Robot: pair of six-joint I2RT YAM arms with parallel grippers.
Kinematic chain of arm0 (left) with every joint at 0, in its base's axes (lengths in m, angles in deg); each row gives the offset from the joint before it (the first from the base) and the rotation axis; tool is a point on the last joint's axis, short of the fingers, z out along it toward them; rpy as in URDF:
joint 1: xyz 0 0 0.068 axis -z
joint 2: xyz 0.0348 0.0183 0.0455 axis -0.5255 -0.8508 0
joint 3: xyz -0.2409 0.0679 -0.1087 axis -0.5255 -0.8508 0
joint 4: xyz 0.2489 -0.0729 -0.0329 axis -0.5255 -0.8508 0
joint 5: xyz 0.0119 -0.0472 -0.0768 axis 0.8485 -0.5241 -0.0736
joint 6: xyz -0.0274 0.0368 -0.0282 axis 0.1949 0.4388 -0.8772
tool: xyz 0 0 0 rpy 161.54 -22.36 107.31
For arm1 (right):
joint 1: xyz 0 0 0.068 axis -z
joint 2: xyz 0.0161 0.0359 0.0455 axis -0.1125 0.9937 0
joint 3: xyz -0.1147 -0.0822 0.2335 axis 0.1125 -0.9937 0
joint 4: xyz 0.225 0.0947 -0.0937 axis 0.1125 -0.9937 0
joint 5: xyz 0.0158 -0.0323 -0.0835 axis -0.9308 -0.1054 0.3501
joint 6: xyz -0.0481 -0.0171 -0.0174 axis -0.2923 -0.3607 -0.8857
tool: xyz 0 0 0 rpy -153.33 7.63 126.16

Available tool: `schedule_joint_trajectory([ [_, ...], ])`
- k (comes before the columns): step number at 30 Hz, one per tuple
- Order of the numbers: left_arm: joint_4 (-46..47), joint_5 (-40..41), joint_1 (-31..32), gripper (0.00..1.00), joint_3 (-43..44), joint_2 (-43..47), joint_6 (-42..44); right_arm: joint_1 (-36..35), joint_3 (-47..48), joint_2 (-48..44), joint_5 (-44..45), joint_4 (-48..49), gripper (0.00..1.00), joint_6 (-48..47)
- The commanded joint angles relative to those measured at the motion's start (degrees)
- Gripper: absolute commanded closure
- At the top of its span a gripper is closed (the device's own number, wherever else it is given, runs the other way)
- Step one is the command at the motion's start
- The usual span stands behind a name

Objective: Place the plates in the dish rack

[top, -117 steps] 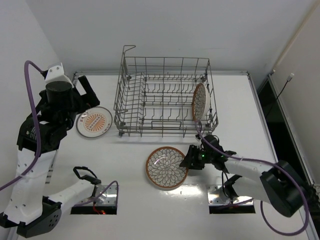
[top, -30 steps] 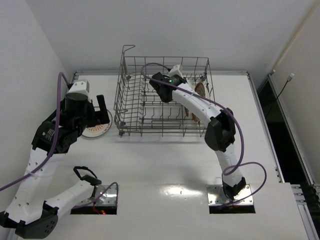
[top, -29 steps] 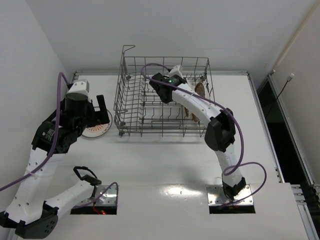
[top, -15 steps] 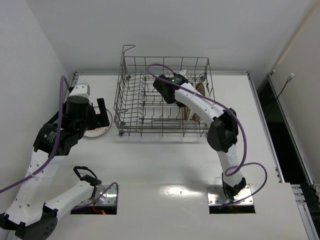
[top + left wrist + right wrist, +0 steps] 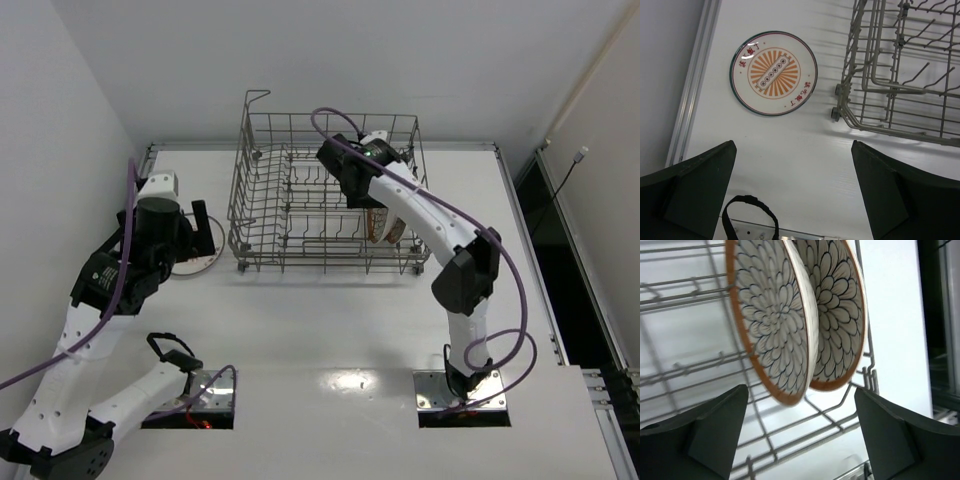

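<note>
The grey wire dish rack (image 5: pixel 320 262) stands at the back of the table. Two floral plates (image 5: pixel 386 226) stand on edge between tines at its right end; the right wrist view shows the nearer plate (image 5: pixel 772 315) leaning against the farther one (image 5: pixel 837 315). My right gripper (image 5: pixel 357 195) hovers open over the rack (image 5: pixel 798 442), its jaws (image 5: pixel 800 391) apart from both plates and holding nothing. A sunburst plate (image 5: pixel 773 73) lies flat on the table left of the rack (image 5: pixel 875 85). My left gripper (image 5: pixel 792 145) hangs open above it, partly covering that plate (image 5: pixel 200 262) from above.
A black cable loop (image 5: pixel 747 217) lies near the left arm's base plate (image 5: pixel 190 400). A metal rail (image 5: pixel 695 80) runs along the table's left edge. The right arm's base plate (image 5: pixel 460 390) sits at the near edge.
My right gripper has opened and let go of the floral plate, which now stands in the rack beside the other; the gripper has moved up from the table to the rack. The left arm shifted slightly nearer.
</note>
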Motion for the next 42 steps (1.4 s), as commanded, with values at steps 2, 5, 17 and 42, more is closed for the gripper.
schedule_joint_trajectory([
  [2, 5.5, 3.9, 0.6, 0.00, 0.0, -1.8, -1.1, -1.5, 0.8, -9.1, -6.2, 4.1, 0.14, 2.0],
  [5, 9.5, 3.9, 0.6, 0.00, -2.6, -4.3, -3.7, -2.1, -2.4, -13.6, -10.0, 9.8, 0.06, -0.3],
  [17, 11.1, 6.6, -3.7, 0.00, -0.6, -16.2, -16.8, -2.1, -10.7, -27.8, -25.6, 18.0, 0.00, -11.9],
  [42, 1.7, -6.5, -25.0, 0.00, 36.7, -66.9, -32.5, -1.1, -25.0, -36.6, -39.3, 24.6, 0.00, -19.8],
])
